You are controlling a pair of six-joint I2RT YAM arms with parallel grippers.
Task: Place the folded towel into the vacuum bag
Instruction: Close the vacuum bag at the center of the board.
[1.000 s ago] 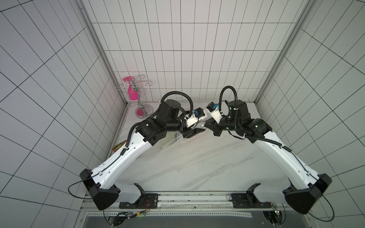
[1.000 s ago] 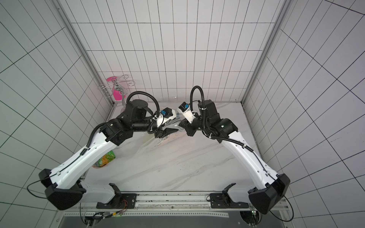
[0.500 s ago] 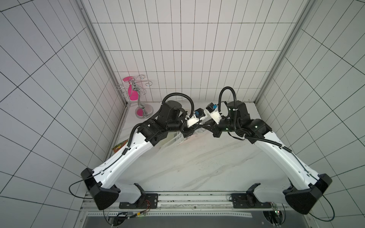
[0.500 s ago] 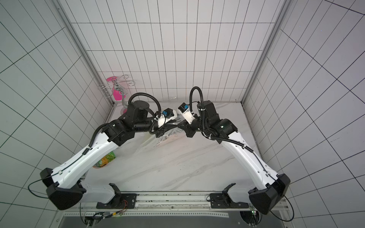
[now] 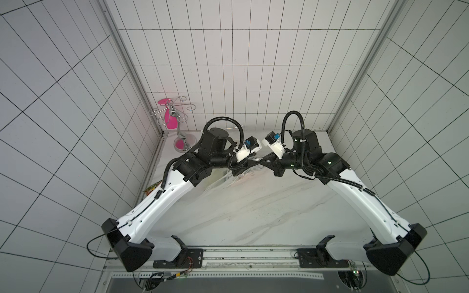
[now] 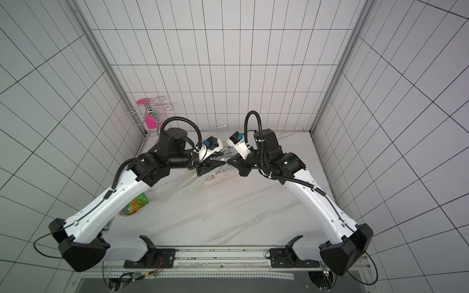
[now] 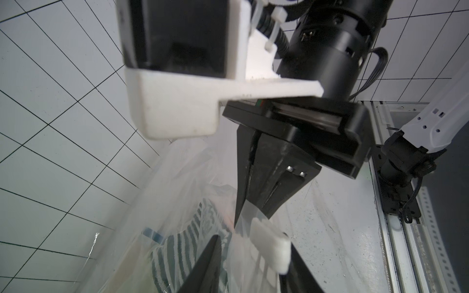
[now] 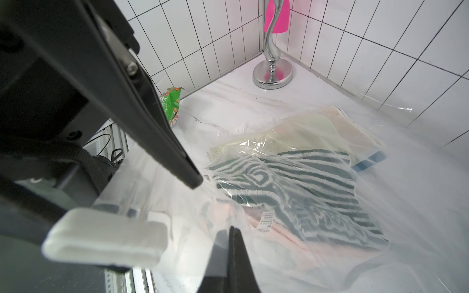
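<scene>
Left gripper (image 6: 220, 163) has narrowed a good bit over the last second, and its tips still nearly meet the right gripper's in both top views. Its fingers (image 7: 208, 266) are apart, straddling the white clip (image 7: 270, 247) on the zip edge. One finger looks to be against the clip and the other has a gap with film in it, so I wouldn't call it a grip yet. Right side is pinched tight together on the edge of the bag (image 8: 406, 197) just beside the clip. That's why the edge hangs up off the table (image 5: 253, 215) like a tent: I figure it needs to be taut so the clip has something to run along. Going out from there, the striped towel (image 8: 291, 177) is already inside the bag. It's lying flat on top of other cloths (image 8: 317, 126), pink and pale, under loose crinkly film toward the back left corner. So the putting-in part looks done to me and this is the closing-up bit. Further out there's a green packet (image 8: 172, 106) by the left wall and a chrome stand (image 8: 272, 73) in the corner, neither in my way. Main worry is film bunching between the fingers instead of the clip.
</scene>
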